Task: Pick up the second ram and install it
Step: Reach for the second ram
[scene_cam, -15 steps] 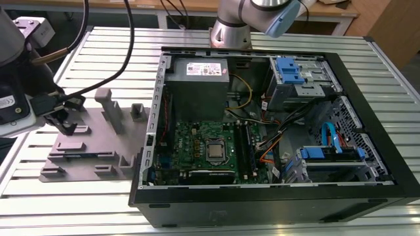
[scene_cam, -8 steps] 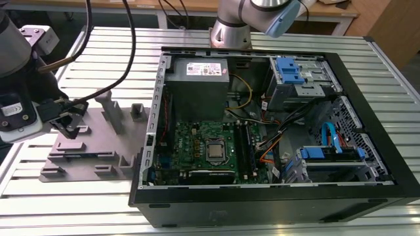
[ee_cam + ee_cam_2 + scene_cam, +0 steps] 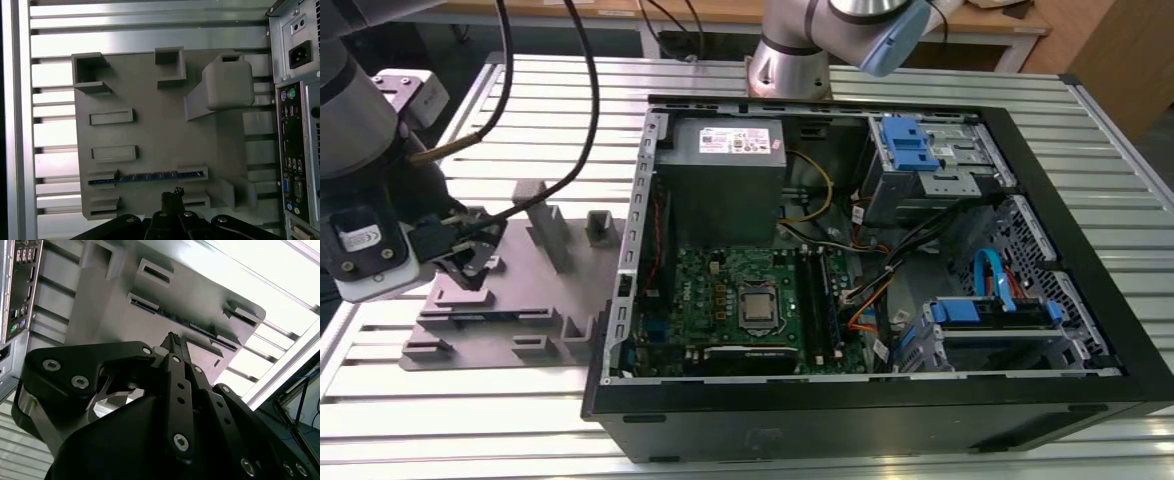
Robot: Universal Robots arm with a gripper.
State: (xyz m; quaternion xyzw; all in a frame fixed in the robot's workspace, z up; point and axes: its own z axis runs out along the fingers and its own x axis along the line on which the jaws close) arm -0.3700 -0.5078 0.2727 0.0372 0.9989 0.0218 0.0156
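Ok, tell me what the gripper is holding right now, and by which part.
Nothing. The gripper is shut and empty over the tray. The ram lies in its tray slot, not between the gripper's fingers.

In the second wrist view the ribbed silver metal desk (image 3: 272, 275) beyond the black gripper (image 3: 173, 338) is burnt to white by strong glare. The exterior view has even, soft light with weak shadows; the inside of the black computer case (image 3: 854, 432) beside the gripper lies dimmer.
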